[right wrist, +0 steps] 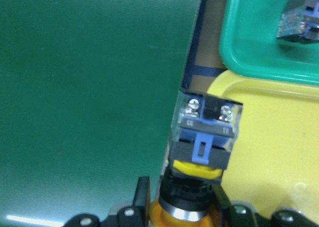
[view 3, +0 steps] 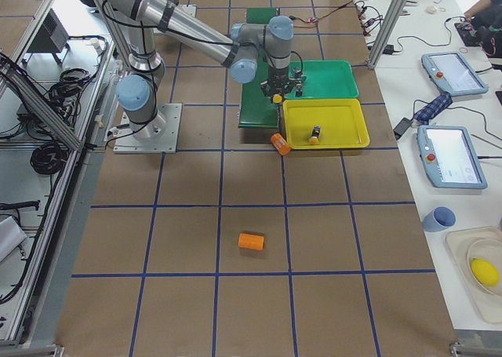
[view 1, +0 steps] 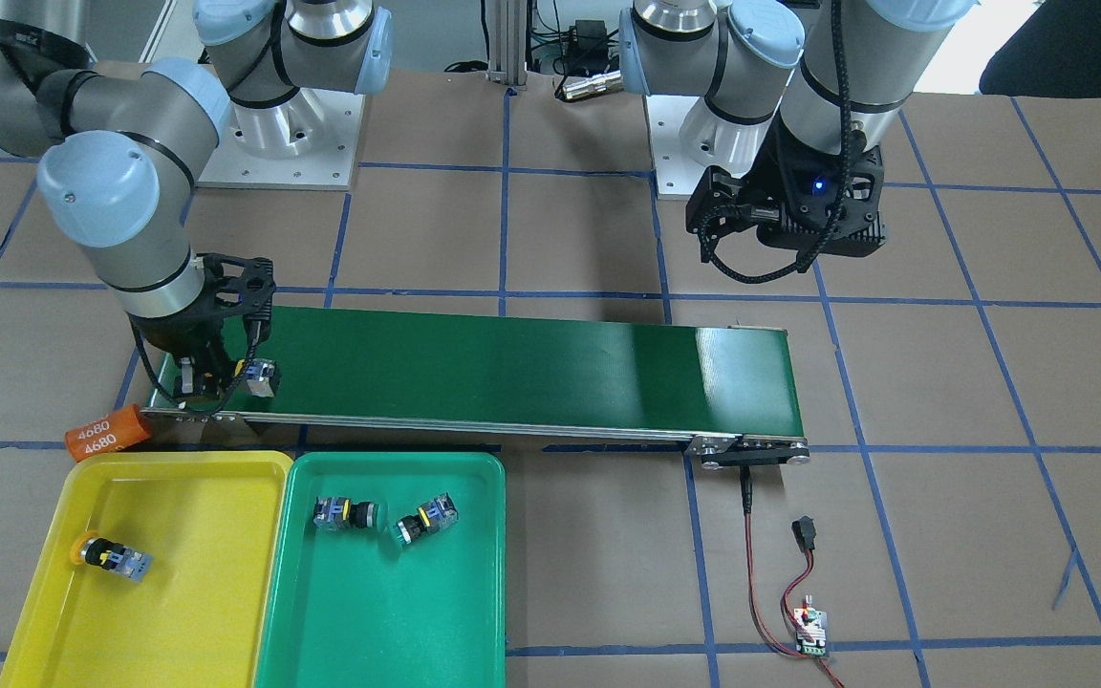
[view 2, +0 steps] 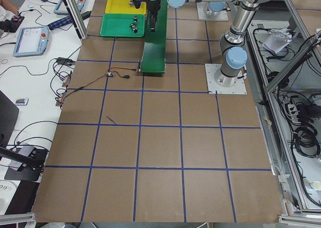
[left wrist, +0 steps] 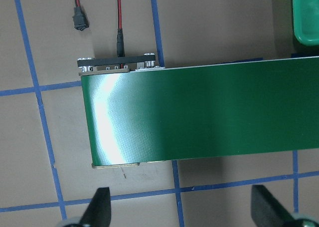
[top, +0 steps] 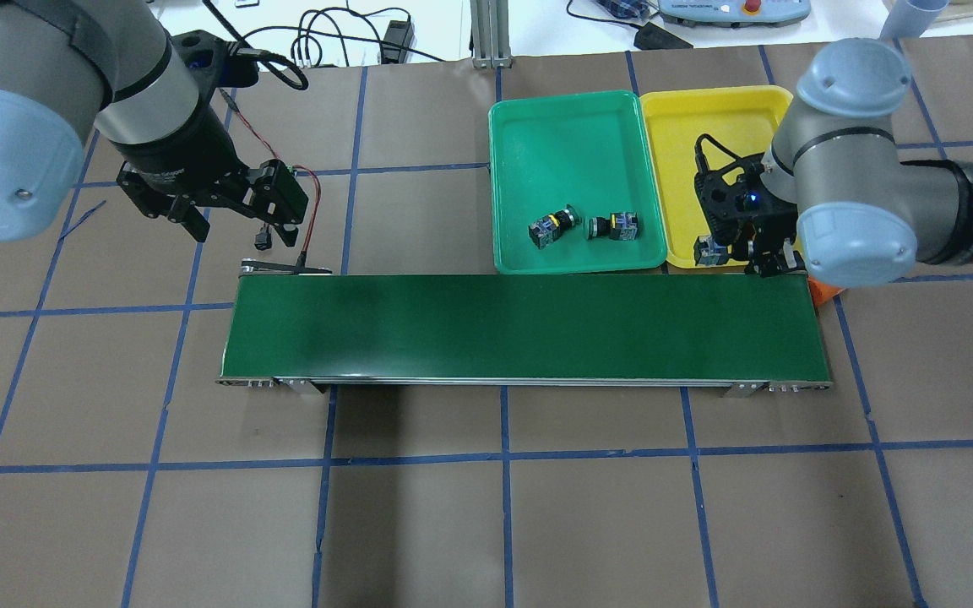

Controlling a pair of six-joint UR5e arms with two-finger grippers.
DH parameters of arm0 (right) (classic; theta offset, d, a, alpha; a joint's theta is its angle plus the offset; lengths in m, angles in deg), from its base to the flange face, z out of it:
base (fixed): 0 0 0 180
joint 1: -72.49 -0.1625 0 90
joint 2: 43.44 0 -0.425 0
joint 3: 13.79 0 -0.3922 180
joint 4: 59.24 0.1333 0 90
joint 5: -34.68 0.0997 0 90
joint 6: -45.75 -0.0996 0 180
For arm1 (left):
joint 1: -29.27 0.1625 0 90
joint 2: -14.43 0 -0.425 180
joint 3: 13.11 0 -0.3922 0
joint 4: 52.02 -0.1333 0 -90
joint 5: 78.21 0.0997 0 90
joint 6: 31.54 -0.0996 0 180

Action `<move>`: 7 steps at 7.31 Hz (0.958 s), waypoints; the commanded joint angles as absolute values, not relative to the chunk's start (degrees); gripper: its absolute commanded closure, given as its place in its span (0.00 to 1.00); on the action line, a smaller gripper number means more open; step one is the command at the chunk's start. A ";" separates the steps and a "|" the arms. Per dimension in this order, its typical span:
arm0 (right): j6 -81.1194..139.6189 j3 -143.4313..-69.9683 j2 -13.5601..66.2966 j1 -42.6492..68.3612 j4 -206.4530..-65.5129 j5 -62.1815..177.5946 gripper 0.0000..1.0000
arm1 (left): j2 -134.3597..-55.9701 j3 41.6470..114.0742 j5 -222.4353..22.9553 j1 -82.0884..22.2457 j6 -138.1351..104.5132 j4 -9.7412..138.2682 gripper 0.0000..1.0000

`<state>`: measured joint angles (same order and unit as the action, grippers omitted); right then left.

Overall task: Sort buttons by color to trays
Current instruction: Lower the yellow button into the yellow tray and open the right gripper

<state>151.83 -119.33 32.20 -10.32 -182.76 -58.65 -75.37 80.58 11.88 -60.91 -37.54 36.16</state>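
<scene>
Nearest, at lower left, the yellow tray (view 1: 189, 460) holds one yellow button (view 1: 111, 555), and the green tray (view 1: 460, 602) beside it holds two green buttons (view 1: 347, 513) (view 1: 425, 519). Beyond, at the conveyor belt's (view 1: 512, 368) left end, the right gripper (view 1: 216, 377) is clamped on a second yellow button (view 1: 262, 376). Farther, upper right, the left gripper (left wrist: 179, 191) hangs with fingers spread wide over the brown table (view 1: 589, 573) gridded in blue tape.

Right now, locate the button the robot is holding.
Overhead view, right side: the button is in the right gripper, over the yellow tray rim, beside the conveyor belt end.
</scene>
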 commanded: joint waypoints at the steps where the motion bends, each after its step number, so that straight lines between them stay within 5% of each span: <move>1: 151.05 -107.88 20.69 -9.95 -182.63 -57.96 0.79 | -75.39 80.58 11.88 -60.99 -37.52 36.14 0.00; 2: 150.96 -105.66 17.59 -9.95 -182.29 -57.95 0.78 | -75.31 80.58 11.88 -60.99 -37.52 36.14 0.00; 3: 150.96 -105.81 17.12 -9.87 -182.11 -57.95 0.30 | -75.22 80.58 11.88 -60.99 -37.52 36.14 0.00; 4: 150.96 -105.81 17.20 -9.87 -181.93 -57.17 0.13 | -75.31 80.58 11.79 -60.99 -37.52 36.14 0.00; 7: 150.00 -105.55 23.93 -10.21 -173.28 -55.94 0.01 | -74.87 80.58 11.88 -61.08 -37.52 36.23 0.00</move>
